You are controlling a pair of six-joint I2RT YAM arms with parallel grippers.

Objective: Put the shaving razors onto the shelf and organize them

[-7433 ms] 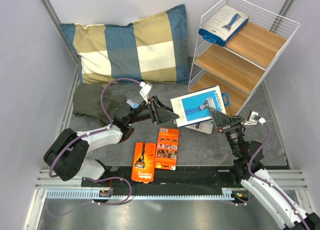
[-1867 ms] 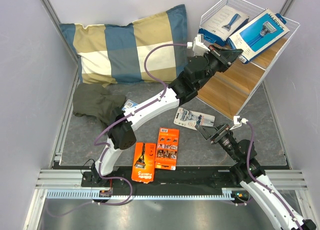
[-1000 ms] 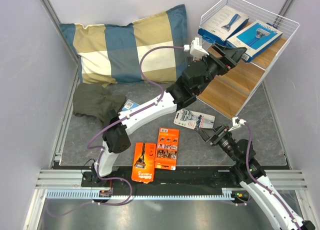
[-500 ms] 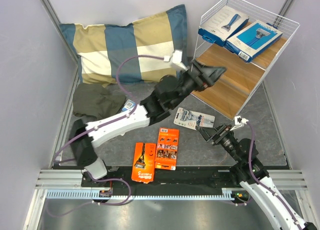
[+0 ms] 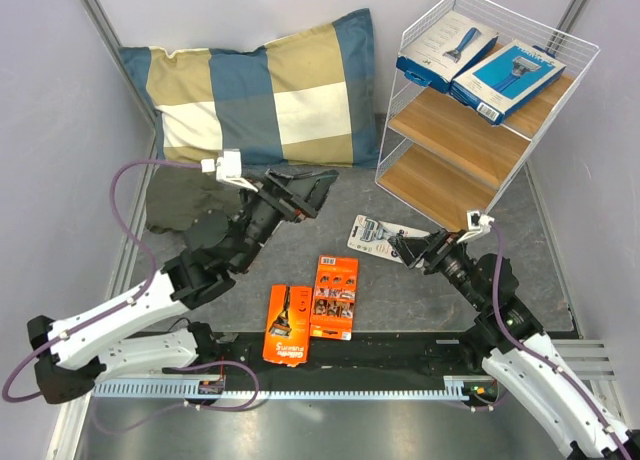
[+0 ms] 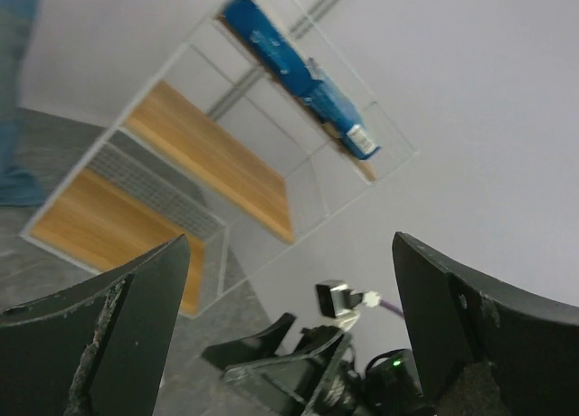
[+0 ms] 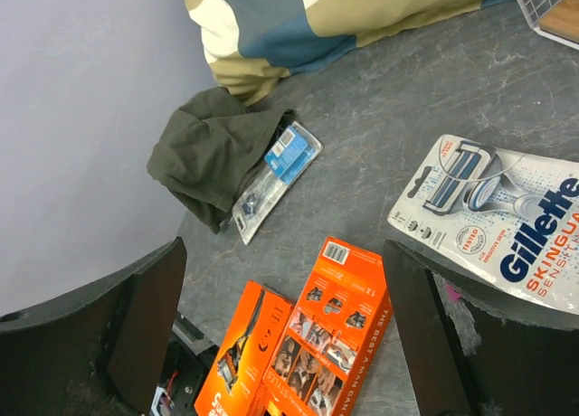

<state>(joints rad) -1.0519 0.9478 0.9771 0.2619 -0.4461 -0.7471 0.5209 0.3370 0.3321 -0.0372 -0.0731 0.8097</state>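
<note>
The overhead camera looks steeply down from above the near edge over the whole counter (image 5: pixel 400 300). The left wrist camera, high, faces the shelf (image 6: pixel 208 154) in the far right corner. The right wrist camera, close, faces the left edge over the orange cards (image 7: pixel 308 353); overhead shares both.

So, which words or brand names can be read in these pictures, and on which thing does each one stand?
"Gillette": on the large blister pack, in blue letters.
"SKINGUA": same pack, under the brand, cut off by the picture's edge.
Too small or blurred to read: the print on the orange cards, the blue boxes and the small blister pack.
</note>
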